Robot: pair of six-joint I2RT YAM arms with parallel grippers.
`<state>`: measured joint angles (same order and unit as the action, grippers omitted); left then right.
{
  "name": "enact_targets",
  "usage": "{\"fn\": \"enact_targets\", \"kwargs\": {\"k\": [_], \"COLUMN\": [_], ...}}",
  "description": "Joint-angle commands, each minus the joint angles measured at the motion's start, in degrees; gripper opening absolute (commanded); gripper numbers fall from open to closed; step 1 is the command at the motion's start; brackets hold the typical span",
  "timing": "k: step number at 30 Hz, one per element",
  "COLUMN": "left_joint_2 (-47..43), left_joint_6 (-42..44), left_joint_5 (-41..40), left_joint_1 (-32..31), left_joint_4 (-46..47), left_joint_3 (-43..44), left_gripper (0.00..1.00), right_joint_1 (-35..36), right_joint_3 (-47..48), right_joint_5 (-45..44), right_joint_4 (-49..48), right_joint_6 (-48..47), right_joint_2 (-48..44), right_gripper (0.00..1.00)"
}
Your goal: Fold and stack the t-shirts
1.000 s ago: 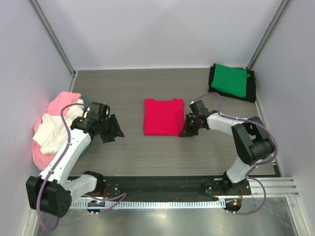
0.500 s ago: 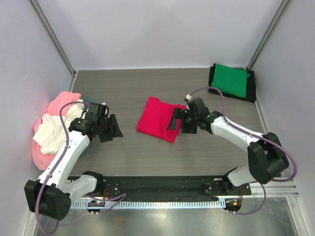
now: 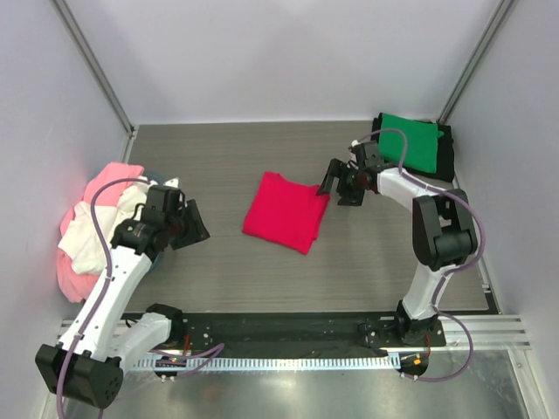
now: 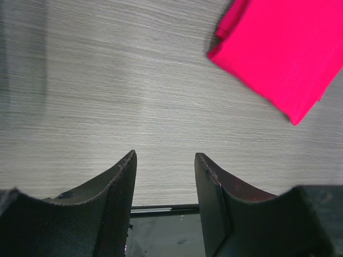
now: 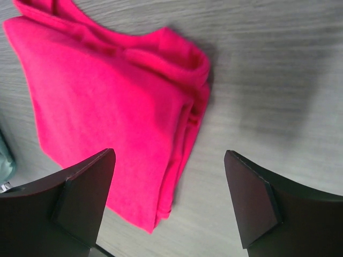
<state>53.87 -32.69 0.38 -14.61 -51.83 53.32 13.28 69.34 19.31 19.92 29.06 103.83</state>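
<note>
Jaws spread and empty on left gripper (image 3: 189, 224) and right gripper (image 3: 341, 184) alike. Folded crimson t-shirt (image 3: 284, 212) lying askew between them, nearer the right; green t-shirt (image 3: 410, 141) atop black t-shirt (image 3: 446, 162) at far right corner.

No text, label, brand, number or sign could be read in any view. The red shirt (image 3: 281, 212), the green shirt (image 3: 410, 142) and the counter (image 3: 218, 157) all showed plain, unmarked surfaces.
</note>
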Motion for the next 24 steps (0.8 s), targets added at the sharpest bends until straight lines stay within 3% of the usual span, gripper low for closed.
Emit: {"fn": "enact_targets", "kwargs": {"k": [1, 6, 15, 24], "left_joint_2": [0.0, 0.9, 1.4, 1.2], "left_joint_6": [0.2, 0.2, 0.4, 0.4], "left_joint_5": [-1.4, -1.3, 0.8, 0.7], "left_joint_1": [0.0, 0.3, 2.5, 2.6], "left_joint_4": [2.4, 2.4, 3.1, 3.1], "left_joint_3": [-0.6, -0.4, -0.8, -0.8], "left_gripper": [0.49, 0.48, 0.47, 0.45], "right_joint_1": [-0.4, -1.2, -1.9, -1.9], "right_joint_3": [4.4, 5.7, 2.9, -0.7], "right_joint_5": [3.6, 2.6, 7.5, 14.6], "right_joint_4": [0.2, -1.1, -7.3, -15.0], "right_joint_6": [-3.7, -5.3, -6.6, -6.4], "right_joint_2": [3.2, 8.4, 13.9, 14.3], "right_gripper": [0.88, 0.83, 0.59, 0.01]}}
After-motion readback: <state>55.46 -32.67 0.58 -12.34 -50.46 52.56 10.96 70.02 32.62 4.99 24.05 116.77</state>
